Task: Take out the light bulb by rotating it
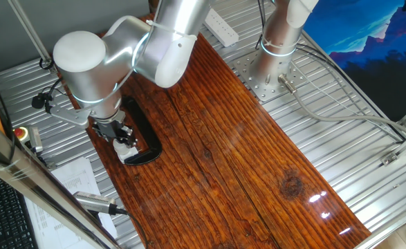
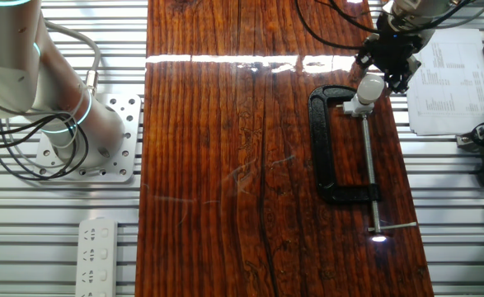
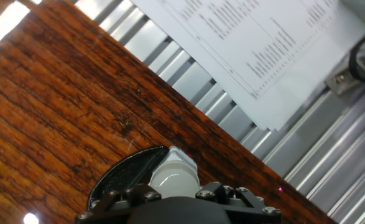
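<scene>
Our arm [image 1: 154,48] bends over the desk [image 1: 244,166], its large white elbow joint [image 1: 78,52] uppermost and the wrist pointing straight down. Our gripper [image 1: 122,137] hangs at the desk's edge, black fingers [image 2: 402,74] drawn in close on either side of the light bulb [image 2: 372,85].

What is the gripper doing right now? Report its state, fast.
Gripper: down over the light bulb at the C-clamp; whether its fingers are closed on it cannot be told.
</scene>
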Available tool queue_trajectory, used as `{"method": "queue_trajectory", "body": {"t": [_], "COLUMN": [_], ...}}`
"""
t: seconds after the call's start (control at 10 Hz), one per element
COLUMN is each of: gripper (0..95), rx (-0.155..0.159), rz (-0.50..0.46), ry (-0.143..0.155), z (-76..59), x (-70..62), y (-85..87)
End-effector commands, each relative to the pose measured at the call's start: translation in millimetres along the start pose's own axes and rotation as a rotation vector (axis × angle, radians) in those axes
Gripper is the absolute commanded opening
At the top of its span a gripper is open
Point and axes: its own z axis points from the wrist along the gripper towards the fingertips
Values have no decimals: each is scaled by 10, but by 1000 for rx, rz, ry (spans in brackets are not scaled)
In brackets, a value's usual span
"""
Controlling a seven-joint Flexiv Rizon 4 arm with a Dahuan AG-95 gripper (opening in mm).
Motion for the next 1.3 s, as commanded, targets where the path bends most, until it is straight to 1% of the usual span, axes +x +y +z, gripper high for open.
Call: {"method": "queue_trajectory", "body": {"t": [0.1, 0.2, 0.3, 1.3], "gripper": [190, 190, 0, 0], "rx": [1, 1, 0, -1], "rz": [9, 9, 6, 6], "ry": [2, 2, 2, 2], "z": [-2, -1, 5, 7], "x": [1, 2, 11, 16], "y": [-4, -4, -2, -1]}}
